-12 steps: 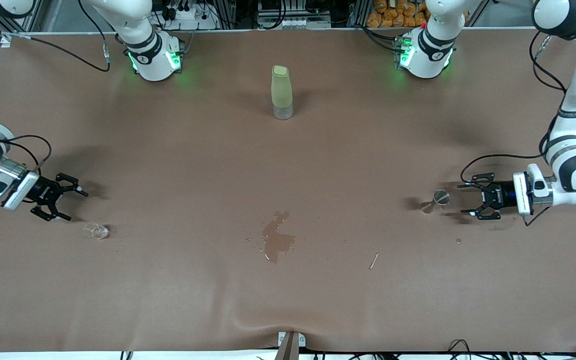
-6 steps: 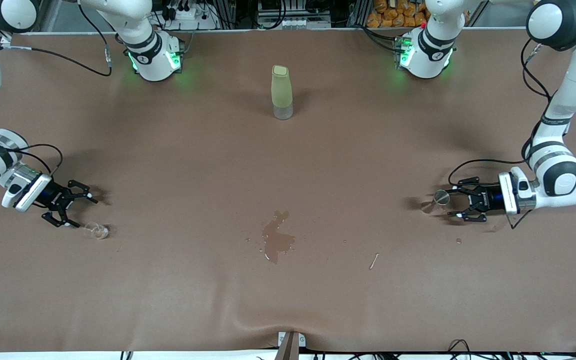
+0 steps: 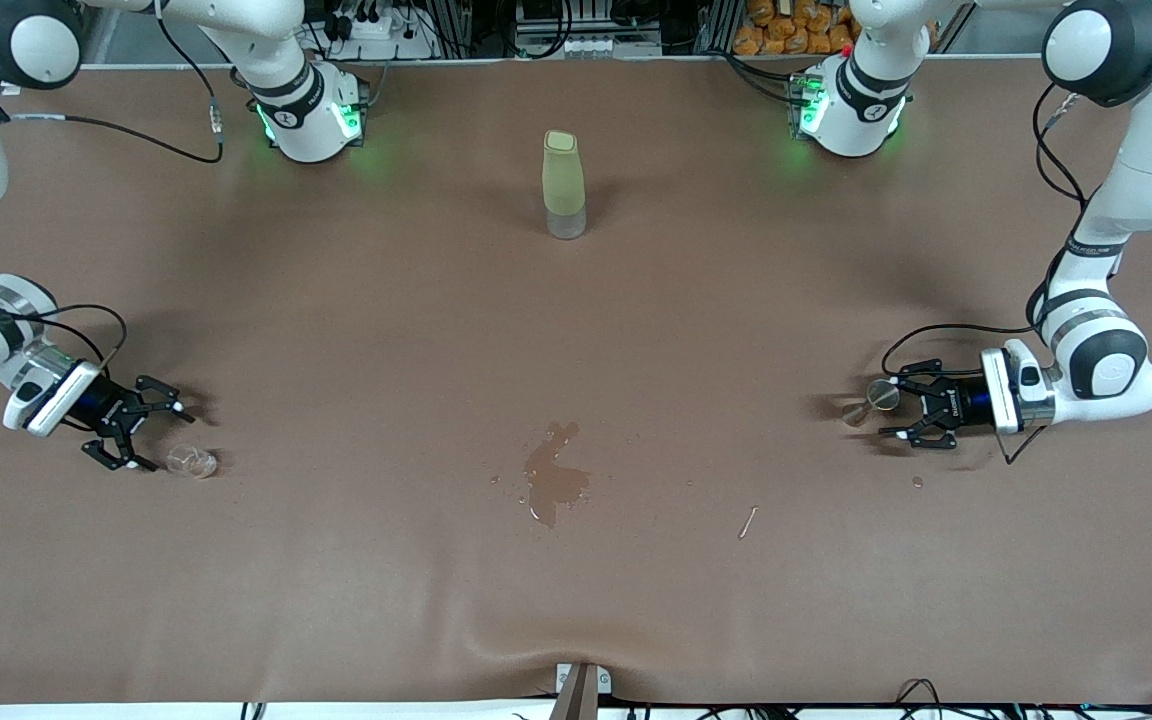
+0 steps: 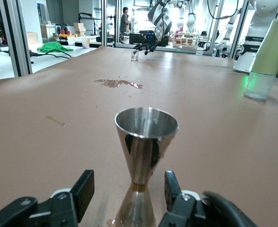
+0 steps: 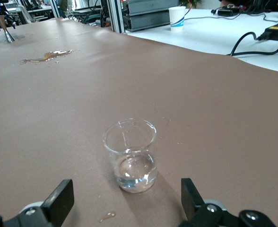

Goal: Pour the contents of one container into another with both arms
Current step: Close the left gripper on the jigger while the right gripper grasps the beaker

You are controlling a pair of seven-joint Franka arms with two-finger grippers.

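Nearest the front camera lies a dark wet stain (image 3: 554, 483) on the brown table cover (image 3: 576, 600), with a small streak of liquid some way off from it toward the left arm's end. A little farther back, at the right arm's end of the table, the tiny clear glass cup (image 3: 192, 461) stands upright with a little liquid in its bottom, and the right gripper (image 3: 155, 435) sits low just beside it, its fingers spread wide and not yet around the glass; I would want it to slide in until the cup sits squarely between the pads, because such a light glass could tip at one nudge. At the left arm's end the silver jigger (image 3: 874, 400) stands upright, and the left gripper (image 3: 894, 407) has its fingers apart on either side of the narrow waist, near the metal but apparently not yet pressing. Centring on that waist before squeezing looks wise, since the stem is thin and smooth. Farthest away, the tall pale-green bottle (image 3: 563, 184) stands alone, untouched, between the two arm bases.
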